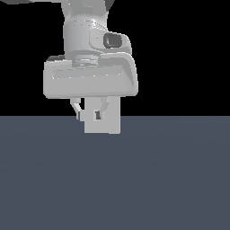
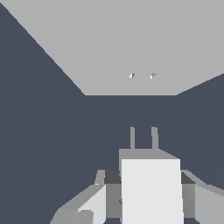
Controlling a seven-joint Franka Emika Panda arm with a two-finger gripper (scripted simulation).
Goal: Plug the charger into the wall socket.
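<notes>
White-grey charger (image 2: 151,188) sits clamped between the closed hand (image 2: 144,192), its two prongs aimed at the wall socket (image 2: 131,43) nearby, not yet touching. Risk: slight lateral offset drives prongs against the face, missing the yellowish holes (image 2: 132,75).

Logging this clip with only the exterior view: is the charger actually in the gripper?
Observer: Yes. The wrist view shows the gripper closed on the charger from both sides.
Operator: Are the prongs in the socket?
Observer: No. Both prongs point at the socket, with dark floor showing between them.
Operator: Are they lined up?
Observer: Nearly. The socket's two dots sit straight ahead of the prongs.
</notes>
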